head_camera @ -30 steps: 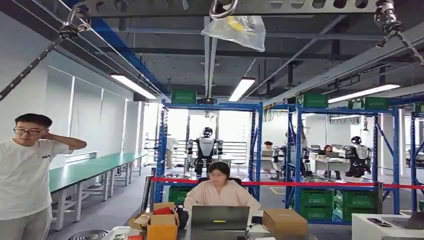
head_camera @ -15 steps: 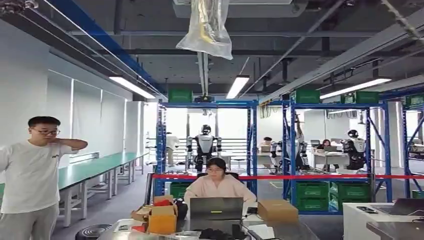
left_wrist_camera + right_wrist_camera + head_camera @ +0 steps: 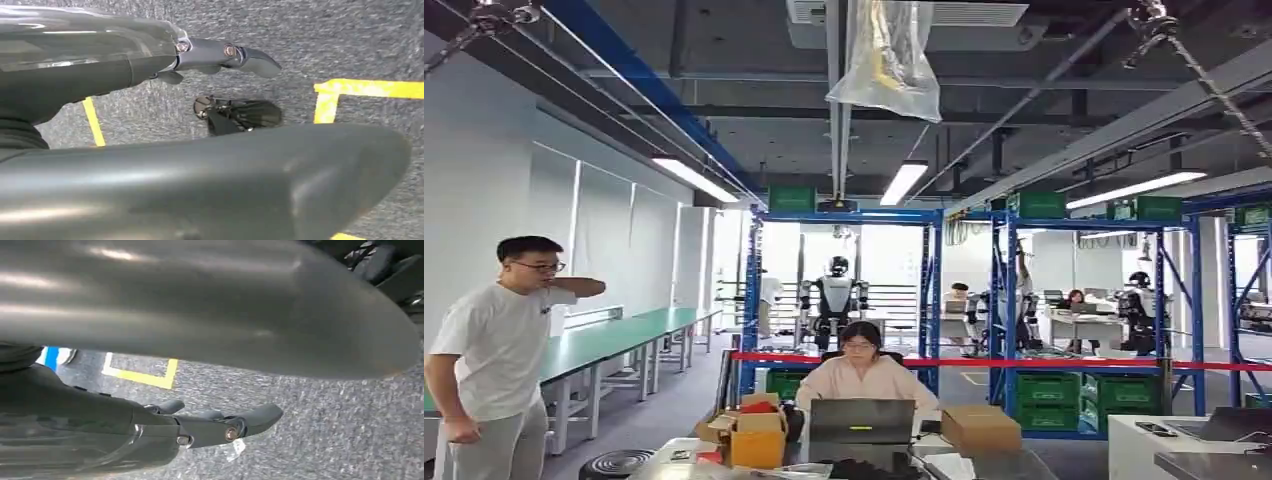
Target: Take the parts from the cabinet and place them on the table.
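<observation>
Both hands, left hand (image 3: 220, 75) & right hand (image 3: 210, 427), empty above carpet (image 3: 350, 45).

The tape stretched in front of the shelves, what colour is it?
Red. The tape runs across the blue shelves, clearest in the head view.

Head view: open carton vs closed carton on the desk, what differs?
The open carton sits left of the laptop, flaps up, with red contents showing. The closed carton sits right of the laptop, flaps shut, and looks lower and wider. Both are brown cardboard on the same desk.
</observation>
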Robot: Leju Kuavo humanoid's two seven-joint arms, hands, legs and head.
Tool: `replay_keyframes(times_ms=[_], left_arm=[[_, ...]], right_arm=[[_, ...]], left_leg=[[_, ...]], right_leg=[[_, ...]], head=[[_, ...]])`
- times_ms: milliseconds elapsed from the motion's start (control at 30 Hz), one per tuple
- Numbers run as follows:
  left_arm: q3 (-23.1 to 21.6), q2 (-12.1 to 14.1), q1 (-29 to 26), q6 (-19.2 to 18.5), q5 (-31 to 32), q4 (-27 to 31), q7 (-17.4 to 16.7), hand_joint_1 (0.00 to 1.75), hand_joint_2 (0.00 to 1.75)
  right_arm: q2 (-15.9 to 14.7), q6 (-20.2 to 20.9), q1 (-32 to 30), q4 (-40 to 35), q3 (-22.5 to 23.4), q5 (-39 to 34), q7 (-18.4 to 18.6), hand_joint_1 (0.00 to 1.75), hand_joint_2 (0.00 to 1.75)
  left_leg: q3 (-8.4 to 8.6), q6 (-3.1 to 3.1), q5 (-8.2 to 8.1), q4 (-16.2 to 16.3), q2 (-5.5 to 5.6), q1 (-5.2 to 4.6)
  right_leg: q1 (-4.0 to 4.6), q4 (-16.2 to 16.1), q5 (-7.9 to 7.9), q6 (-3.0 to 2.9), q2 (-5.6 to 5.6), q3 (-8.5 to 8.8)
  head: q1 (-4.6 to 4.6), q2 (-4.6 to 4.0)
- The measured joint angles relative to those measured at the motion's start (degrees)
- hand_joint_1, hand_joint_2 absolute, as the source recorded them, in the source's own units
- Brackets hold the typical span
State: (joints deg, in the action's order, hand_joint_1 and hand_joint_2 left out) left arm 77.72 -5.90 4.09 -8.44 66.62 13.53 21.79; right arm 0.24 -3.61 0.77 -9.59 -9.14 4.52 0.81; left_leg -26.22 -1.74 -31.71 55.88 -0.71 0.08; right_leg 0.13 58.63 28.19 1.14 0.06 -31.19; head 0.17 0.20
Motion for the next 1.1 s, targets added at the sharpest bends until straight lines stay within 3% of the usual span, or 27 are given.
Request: replay_keyframes(times_ms=[33, 67, 133, 200, 300, 333, 367, 400, 467, 500, 567, 600, 667, 700, 733, 800, 833, 867, 900, 967, 1000, 1033, 1100], left_arm=[[0.04, 0.02, 0.14, -0.04, -0.02, 0.00, -0.13, 0.00, 1.75], [0.09, 0.02, 0.29, -0.15, -0.09, 0.00, -0.13, 0.00, 1.75], [0.13, -0.11, 0.35, -0.42, -0.17, 0.00, -0.11, 0.00, 1.75], [0.15, -0.13, 0.45, -0.46, -0.35, 0.00, 0.09, 0.00, 1.75], [0.17, -0.33, 0.37, -0.35, -0.15, 0.00, 0.11, 0.00, 1.75], [0.15, -0.48, 0.21, -0.26, 0.04, 0.00, 0.11, 0.00, 1.75], [0.17, -0.57, 0.07, -0.17, 0.09, 0.00, 0.17, 0.00, 1.75], [0.17, -0.63, 0.06, -0.24, 0.09, 0.00, 0.26, 0.00, 1.75], [0.17, -0.74, 0.18, -0.57, 0.09, 0.00, 0.44, 0.00, 1.75], [0.17, -0.79, 0.21, -0.61, 0.09, 0.00, 0.44, 0.00, 1.75], [0.15, -0.96, 0.47, 0.08, -2.38, 0.00, -1.49, 0.00, 1.75], [0.17, -0.96, 0.43, 1.84, -6.73, 0.00, -5.31, 0.00, 1.75], [0.20, -1.55, 0.25, 5.36, -23.98, 0.00, -14.57, 0.00, 1.75], [0.24, -1.46, 0.16, 5.68, -35.87, 0.00, -15.83, 0.00, 1.75], [0.26, -1.51, 0.25, 5.66, -45.96, 0.00, -15.50, 0.00, 1.75], [0.26, -1.66, 0.36, 5.31, -56.99, 0.00, -14.91, 0.00, 1.75], [0.28, -1.66, 0.30, 5.16, -57.85, 0.00, -14.39, 0.00, 1.75], [0.28, -1.66, 0.22, 4.70, -55.29, 0.00, -13.55, 0.00, 1.75], [0.28, -1.68, 0.27, 4.26, -49.72, 0.00, -12.65, 0.00, 1.75], [0.28, -1.70, 0.44, 3.56, -36.37, 0.00, -11.41, 0.00, 1.75], [0.28, -1.73, 0.50, 3.48, -32.49, 0.00, -11.19, 0.00, 1.75], [0.28, -1.77, 0.62, 3.34, -31.60, 0.00, -10.84, 0.00, 1.75], [0.31, -1.84, 0.67, 2.87, -29.48, 0.00, -10.04, 0.00, 1.75]], right_arm=[[0.02, 0.04, 0.11, 0.04, 0.00, -0.07, 0.15, 0.00, 0.00], [0.02, 0.06, 0.22, 0.02, 0.00, -0.07, 0.30, 0.00, 1.75], [-0.02, 0.06, 0.29, 0.04, 0.02, -0.09, 0.61, 0.00, 1.75], [0.02, 0.04, 0.31, 0.04, 0.06, -0.22, 1.05, 0.00, 1.75], [0.02, 0.04, 0.22, 0.11, 0.28, -0.57, 1.51, 0.00, 1.75], [0.02, 0.04, 0.18, 0.19, 0.37, -0.67, 1.62, 0.00, 1.75], [0.02, 0.04, 0.13, 0.26, 0.46, -0.77, 1.75, 0.00, 1.75], [0.02, 0.04, 0.13, 0.26, 0.63, -0.96, 2.07, 0.00, 1.75], [0.00, 0.04, 0.15, 0.26, 0.77, -1.12, 2.21, 0.00, 1.75], [-0.02, 0.04, 0.16, 0.28, 0.79, -1.14, 2.25, 0.00, 1.75], [-0.28, 0.41, 0.27, 0.28, 0.83, -1.46, 2.14, 0.00, 1.75], [-0.31, 1.16, 0.22, 0.28, 0.83, -2.17, 1.53, 0.00, 1.75], [-0.68, 2.14, 0.18, 0.31, 0.85, -3.06, 0.59, 0.00, 1.75], [-0.68, 2.43, 0.15, 0.30, 0.85, -3.17, 0.33, 0.00, 1.75], [-0.70, 2.43, 0.19, 0.31, 0.85, -3.17, 0.28, 0.00, 1.75], [-0.85, 2.43, 0.17, 0.31, 0.85, -3.10, 0.28, 0.00, 1.75], [-0.87, 2.41, 0.17, 0.30, 0.85, -3.00, 0.28, 0.00, 1.75], [-0.92, 2.36, 0.17, 0.30, 0.85, -2.69, 0.30, 0.00, 1.75], [-0.94, 2.25, 0.16, 0.30, 0.85, -2.49, 0.41, 0.00, 1.75], [-1.01, 1.99, 0.17, 0.30, 0.83, -2.21, 0.61, 0.00, 1.75], [-1.07, 1.88, 0.21, 0.33, 0.83, -2.12, 0.63, 0.00, 1.75], [-1.11, 1.84, 0.24, 0.33, 0.83, -2.08, 0.79, 0.00, 1.75], [-1.11, 1.68, 0.42, 0.33, 0.83, -1.82, 0.94, 0.00, 1.75]], left_leg=[[-0.40, 0.31, 0.07, 0.21, 0.04, 0.03], [-0.63, 0.51, 0.18, 0.23, 0.01, 0.01], [-0.69, 1.03, 0.28, 0.12, -0.01, -0.07], [-1.67, 1.44, -2.62, 2.61, 0.20, -0.03], [-7.49, 2.03, -8.73, 15.98, 0.28, 0.31], [-8.56, 2.09, -9.07, 18.49, 0.29, 0.35], [-8.34, 2.11, -7.94, 17.99, 0.29, 0.39], [-6.84, 2.07, -5.39, 14.51, 0.29, 0.44], [-2.20, 1.78, 0.18, 4.16, 0.29, 0.51], [-1.07, 1.57, 0.47, 1.61, 0.33, 0.45], [-1.52, 1.23, 0.41, 0.91, 0.34, 0.33], [-1.64, 1.03, 0.53, 0.99, 0.36, 0.20], [-1.72, 0.02, 1.28, 0.57, 0.20, 0.68], [-1.98, -0.42, 1.54, 0.57, 0.09, 0.67], [-2.36, -0.75, 1.77, 0.57, 0.05, 0.64], [-2.88, -0.90, 2.12, 0.59, 0.06, 0.57], [-3.01, -0.82, 2.20, 0.60, 0.03, 0.55], [-3.02, -0.77, 2.26, 0.61, 0.00, 0.56], [-2.96, -0.70, 2.29, 0.62, 0.01, 0.57], [-2.69, -0.61, 2.30, 0.62, 0.08, 0.58], [-2.74, -0.45, 2.31, 0.62, 0.07, 0.56], [-3.03, 0.03, 2.28, 0.88, 0.07, 0.12], [-3.41, 0.58, 2.61, 0.82, 0.04, 0.26]], right_leg=[[0.09, -0.43, -0.20, -0.30, -0.06, -0.32], [0.17, -0.44, -0.07, -0.50, -0.03, -0.53], [0.00, -0.93, 0.00, -0.82, -0.03, -0.58], [-0.46, -2.28, -0.24, -1.76, -0.12, -0.26], [-0.32, -2.23, -0.45, -2.10, -0.22, -0.79], [-0.30, -2.21, -0.48, -2.12, -0.22, -0.79], [-0.29, -2.18, -0.50, -2.10, -0.20, -0.75], [-0.28, -2.05, -0.51, -2.09, -0.17, -0.74], [-0.28, -1.73, -0.46, -1.98, -0.14, -0.62], [-0.13, -1.55, -0.50, -1.61, -0.11, -0.78], [0.10, -1.15, -0.83, -0.85, -0.09, -1.44], [-0.01, -1.26, -1.04, -0.51, -0.12, -1.47], [-0.13, -1.06, -0.76, 0.11, 0.05, -1.66], [-0.16, 0.16, 0.72, 0.47, 0.04, -2.09], [-0.38, 3.80, 3.47, 0.75, 0.02, -3.54], [-0.51, 13.42, 8.17, 1.21, 0.03, -7.24], [-0.53, 16.76, 9.13, 1.35, 0.03, -8.33], [-0.58, 16.88, 8.63, 1.45, 0.02, -8.02], [-0.61, 14.13, 6.86, 1.47, 0.00, -6.20], [-0.61, 3.02, 1.78, 1.20, 0.01, -0.16], [-0.57, -1.44, 0.92, 0.80, 0.03, 1.85], [-0.30, -2.34, 1.13, 0.49, 0.04, 2.17], [-0.19, -2.23, 1.19, -0.05, 0.10, 1.72]], head=[[0.02, 0.07], [0.00, 0.09], [0.00, 0.06], [0.00, 0.04], [0.00, 0.02], [0.00, 0.02], [0.00, 0.02], [0.00, 0.02], [0.00, 0.02], [0.00, 0.00], [0.00, 0.02], [0.00, 0.02], [0.00, 0.02], [-0.02, 0.00], [0.00, 0.00], [0.00, 0.00], [-0.02, 0.00], [0.00, 0.00], [0.00, 0.00], [0.00, 0.00], [0.00, 0.00], [-0.02, 0.00], [0.00, 0.02]])
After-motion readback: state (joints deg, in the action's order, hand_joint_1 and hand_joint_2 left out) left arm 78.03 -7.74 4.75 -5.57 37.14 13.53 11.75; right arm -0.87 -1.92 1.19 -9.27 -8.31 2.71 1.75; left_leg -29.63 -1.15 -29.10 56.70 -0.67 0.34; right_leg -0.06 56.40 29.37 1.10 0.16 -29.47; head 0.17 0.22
